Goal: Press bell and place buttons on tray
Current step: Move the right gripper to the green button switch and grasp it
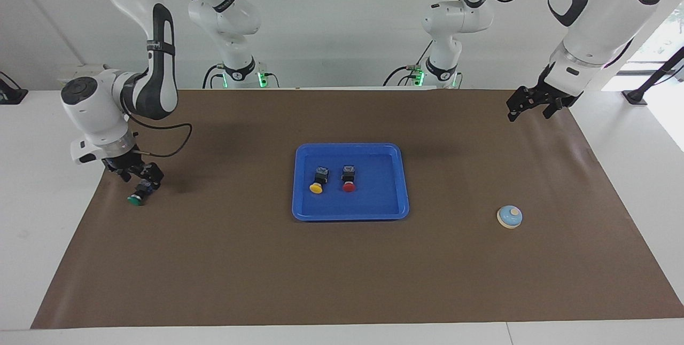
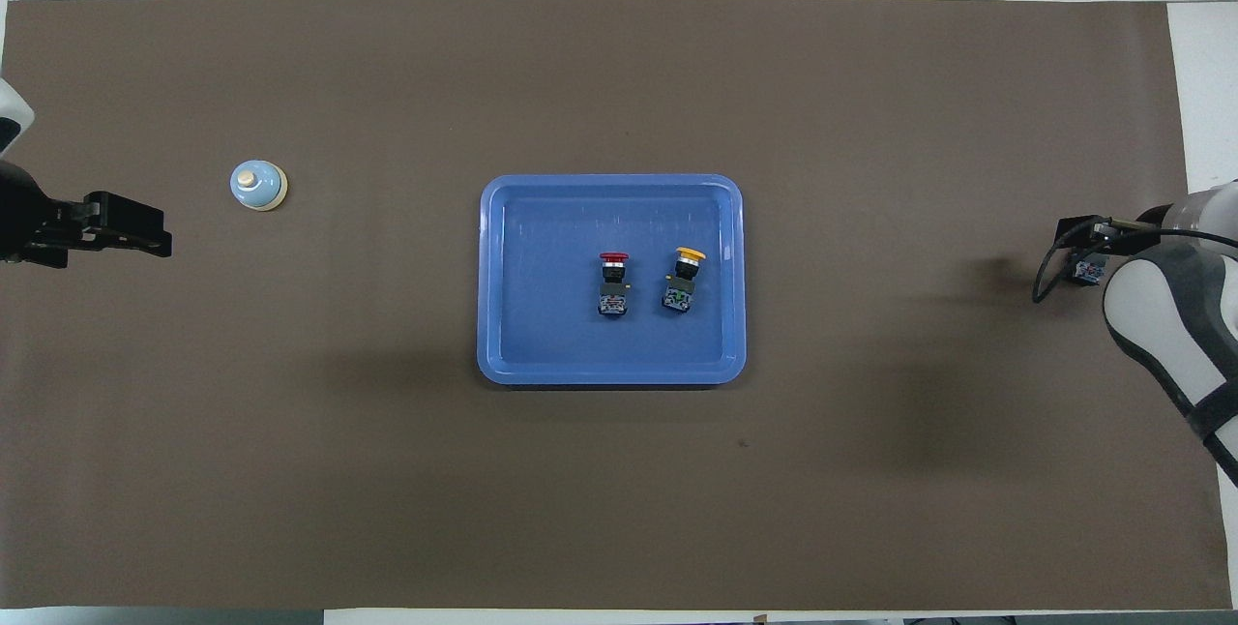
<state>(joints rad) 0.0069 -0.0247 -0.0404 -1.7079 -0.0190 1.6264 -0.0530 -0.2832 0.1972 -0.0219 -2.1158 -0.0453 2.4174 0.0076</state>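
Observation:
The blue tray (image 1: 374, 211) (image 2: 503, 344) lies at the middle of the brown mat. The yellow button (image 1: 318, 180) (image 2: 685, 279) and the red button (image 1: 348, 178) (image 2: 613, 283) lie in it side by side. My right gripper (image 1: 140, 182) (image 2: 1085, 262) is at the right arm's end of the mat, open around the green button (image 1: 137, 197) (image 2: 1089, 270), low at the mat; its green cap points down and away from the robots. The light-blue bell (image 1: 510, 216) (image 2: 258, 185) stands toward the left arm's end. My left gripper (image 1: 526, 109) (image 2: 135, 233) hangs raised over the mat, nearer the robots than the bell.
The brown mat (image 1: 342, 281) (image 2: 619, 509) covers most of the white table. The right arm's cable (image 1: 171, 144) loops beside its wrist. Bare mat lies between the tray and each gripper.

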